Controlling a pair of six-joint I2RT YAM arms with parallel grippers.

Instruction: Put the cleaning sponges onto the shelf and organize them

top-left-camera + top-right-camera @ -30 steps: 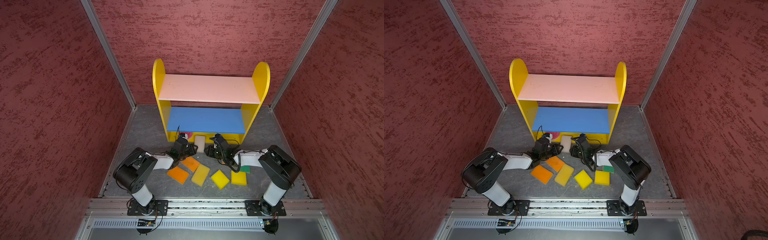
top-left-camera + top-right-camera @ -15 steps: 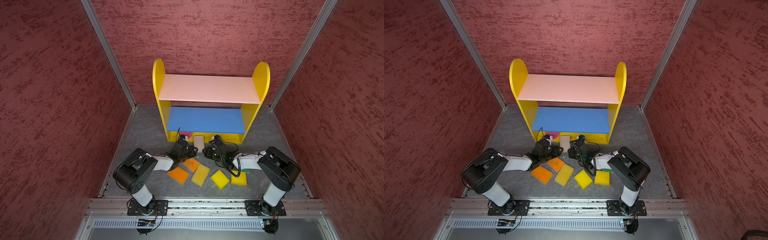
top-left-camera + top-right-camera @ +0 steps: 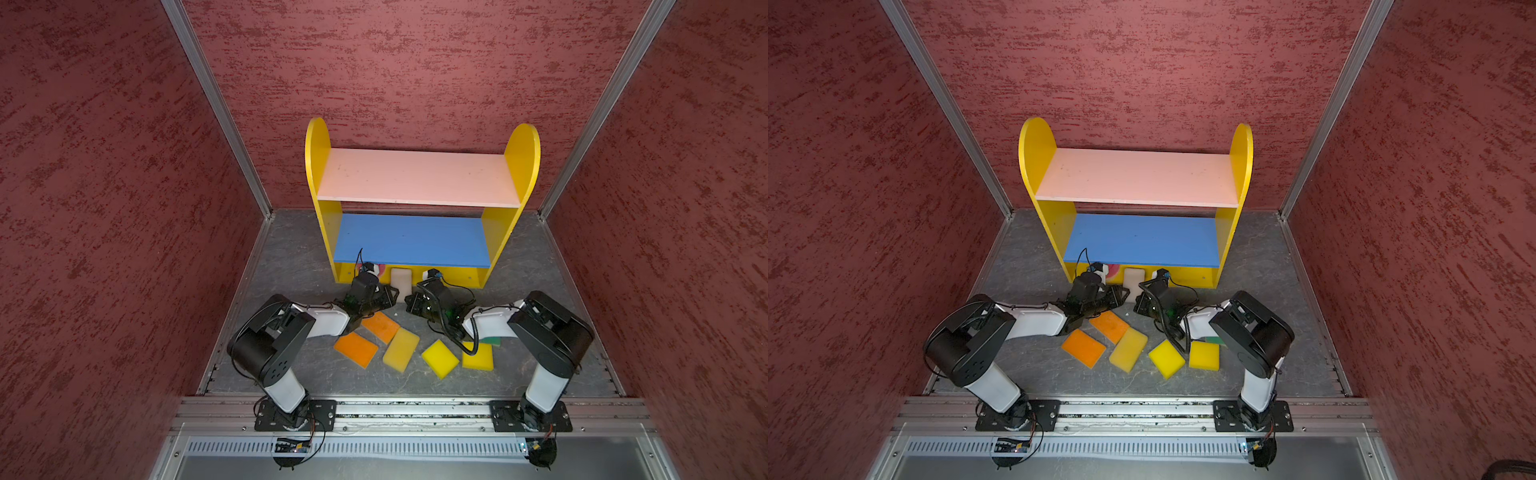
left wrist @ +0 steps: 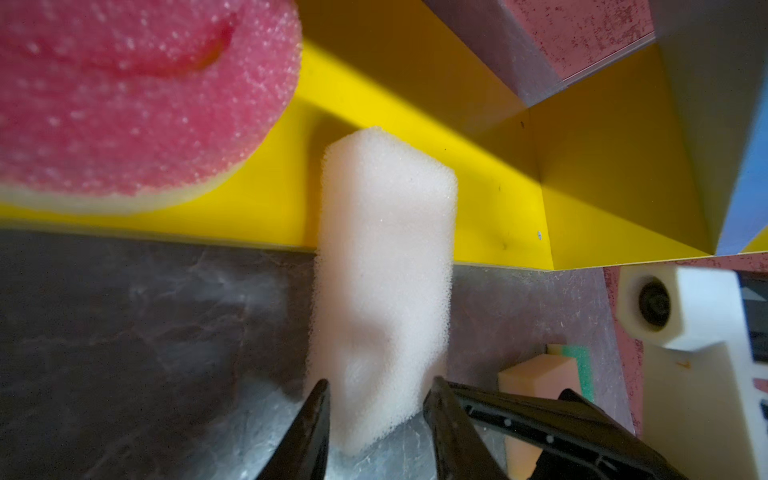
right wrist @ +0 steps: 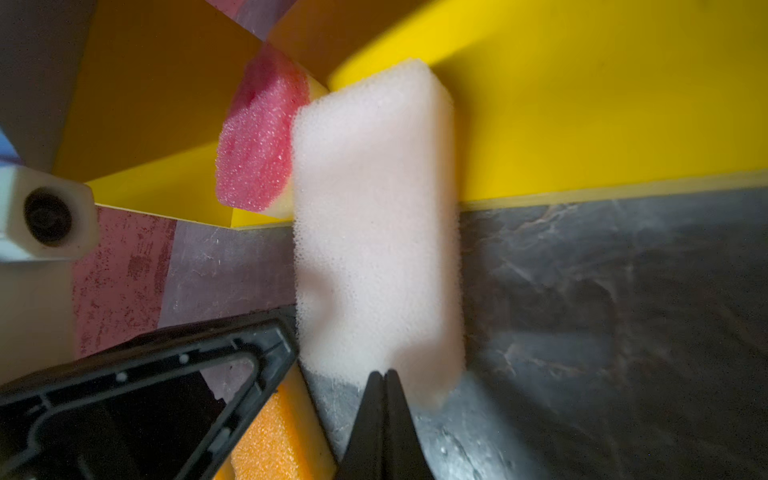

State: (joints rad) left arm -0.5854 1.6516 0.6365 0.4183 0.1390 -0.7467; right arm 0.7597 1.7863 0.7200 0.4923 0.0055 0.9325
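Left wrist view: left gripper (image 4: 378, 384) squeezes the white sponge (image 4: 382, 257), half on the shelf (image 4: 498, 199). At its near end, right gripper (image 5: 383, 374) is pinched closed, empty.

Top views look down from behind your left gripper (image 4: 378, 386) and right gripper (image 5: 383, 376); close wrist views share the off-white sponge (image 4: 382, 270).

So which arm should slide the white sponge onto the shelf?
Left, probably. The left fingers sit on both sides of the white sponge, squeezing it, and it lies half on the shelf. The right fingers are shut and only point at its end.
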